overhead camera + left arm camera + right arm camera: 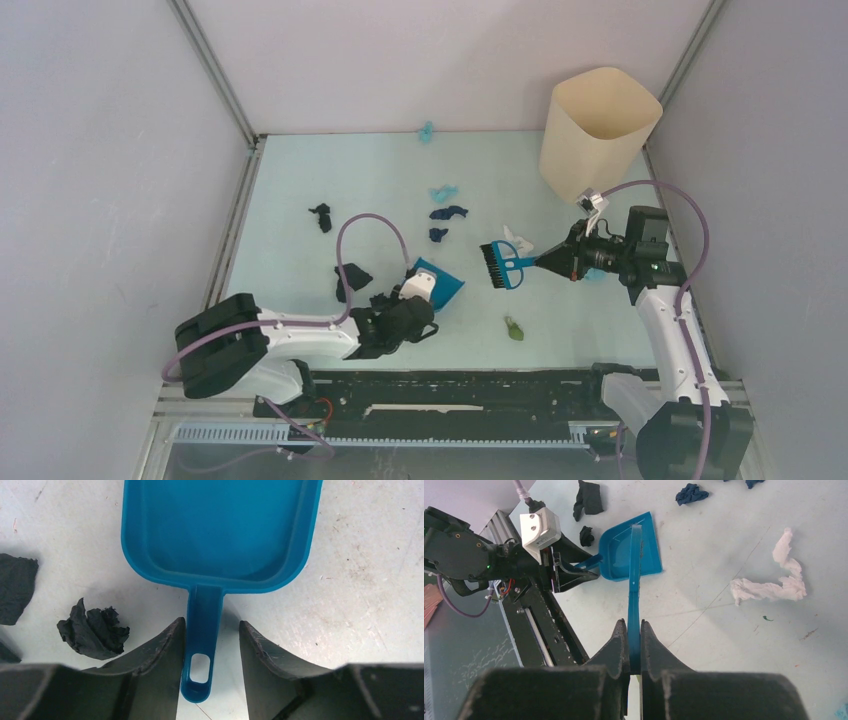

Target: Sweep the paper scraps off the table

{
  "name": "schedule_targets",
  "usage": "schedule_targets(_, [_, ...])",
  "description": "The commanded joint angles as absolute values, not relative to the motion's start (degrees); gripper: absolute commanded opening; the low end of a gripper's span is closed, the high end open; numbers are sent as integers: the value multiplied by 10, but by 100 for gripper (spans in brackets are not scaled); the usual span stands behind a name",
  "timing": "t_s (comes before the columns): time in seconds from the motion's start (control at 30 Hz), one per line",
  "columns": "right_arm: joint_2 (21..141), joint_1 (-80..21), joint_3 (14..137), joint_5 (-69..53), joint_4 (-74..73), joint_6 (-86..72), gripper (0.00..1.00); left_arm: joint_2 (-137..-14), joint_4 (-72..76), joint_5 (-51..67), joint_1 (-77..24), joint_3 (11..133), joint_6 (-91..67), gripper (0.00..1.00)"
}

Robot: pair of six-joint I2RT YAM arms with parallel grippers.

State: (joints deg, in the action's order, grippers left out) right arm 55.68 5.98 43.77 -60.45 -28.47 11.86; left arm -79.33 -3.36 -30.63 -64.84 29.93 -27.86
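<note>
Paper scraps lie scattered on the pale green table (290,170): black ones (321,215) (352,277), navy ones (448,212), light blue ones (443,191), a white one (515,240) and a greenish one (515,328). My left gripper (211,622) is open around the handle of the blue dustpan (220,530). Its left finger touches the handle and a gap shows at the right finger. A black scrap (92,628) lies just left of it. My right gripper (634,622) is shut on the blue hand brush (634,595), held above the table with its bristles (492,265) toward the dustpan (442,283).
A tall beige bin (597,130) stands at the back right corner. Metal rails edge the table, and a black rail (549,630) runs along its near side by the arm bases. One light blue scrap (426,131) lies by the back wall.
</note>
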Motion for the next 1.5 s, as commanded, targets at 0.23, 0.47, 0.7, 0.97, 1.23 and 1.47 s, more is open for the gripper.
schedule_targets(0.23, [562, 55, 435, -604, -272, 125, 0, -739, -3, -295, -645, 231, -267, 39])
schedule_targets(0.47, [558, 57, 436, -601, -277, 129, 0, -714, -91, -296, -653, 286, -269, 29])
schedule_targets(0.7, [559, 74, 440, -590, -283, 136, 0, -601, -321, -290, -690, 421, -278, 21])
schedule_targets(0.97, [549, 16, 584, -447, -527, 327, 0, -581, -396, -340, -674, 555, -193, 0])
schedule_targets(1.23, [640, -129, 622, -350, -723, 444, 0, -597, -295, -342, -597, 508, -150, 0])
schedule_targets(1.47, [760, -203, 630, -313, -732, 451, 0, -523, -212, -274, -556, 449, -113, 0])
